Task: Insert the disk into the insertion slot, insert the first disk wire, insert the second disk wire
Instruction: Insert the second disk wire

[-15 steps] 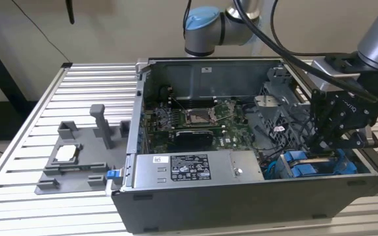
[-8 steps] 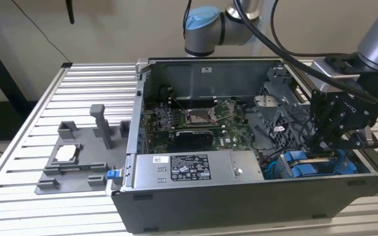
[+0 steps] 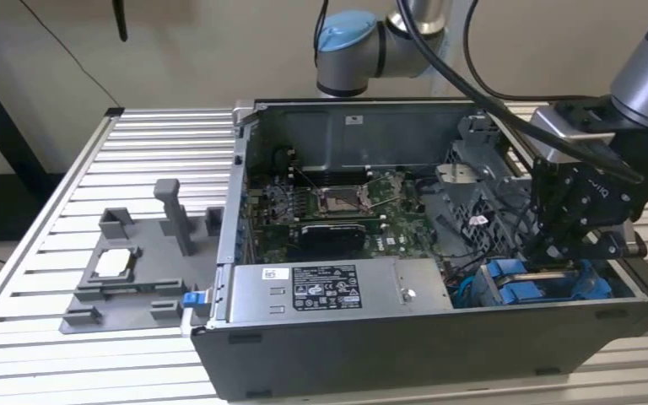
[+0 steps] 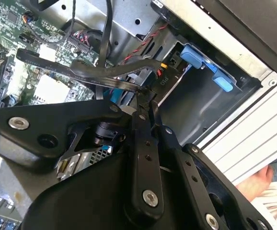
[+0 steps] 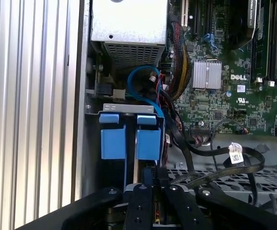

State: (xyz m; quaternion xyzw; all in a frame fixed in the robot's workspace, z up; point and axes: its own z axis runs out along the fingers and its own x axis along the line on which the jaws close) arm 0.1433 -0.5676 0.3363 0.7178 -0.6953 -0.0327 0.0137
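Observation:
Inside the open computer case (image 3: pixel 437 337), my gripper (image 3: pixel 555 253) reaches down at the insertion slot (image 3: pixel 515 283), a dark grey bay with bright blue tabs, on the exterior view's right. In the first wrist view the gripper (image 5: pixel 150 175) sits right against the blue tabs (image 5: pixel 129 139). Its fingers (image 4: pixel 139 124) are shut on the end of a flat black disk wire (image 4: pixel 81 72), which runs back toward the motherboard. In the second wrist view a blue tab (image 4: pixel 196 57) sits on the grey bay wall (image 4: pixel 205 100) just past the gripper (image 4: pixel 147 98). The disk is hidden.
A silver box with a white label (image 3: pixel 324 291) lies along the case front. The motherboard (image 3: pixel 336 202) fills the case floor. Loose black and blue cables (image 5: pixel 138 81) crowd the bay. A grey fixture (image 3: pixel 132 270) stands on the slatted table. A person's hand (image 4: pixel 260 179) rests outside the case.

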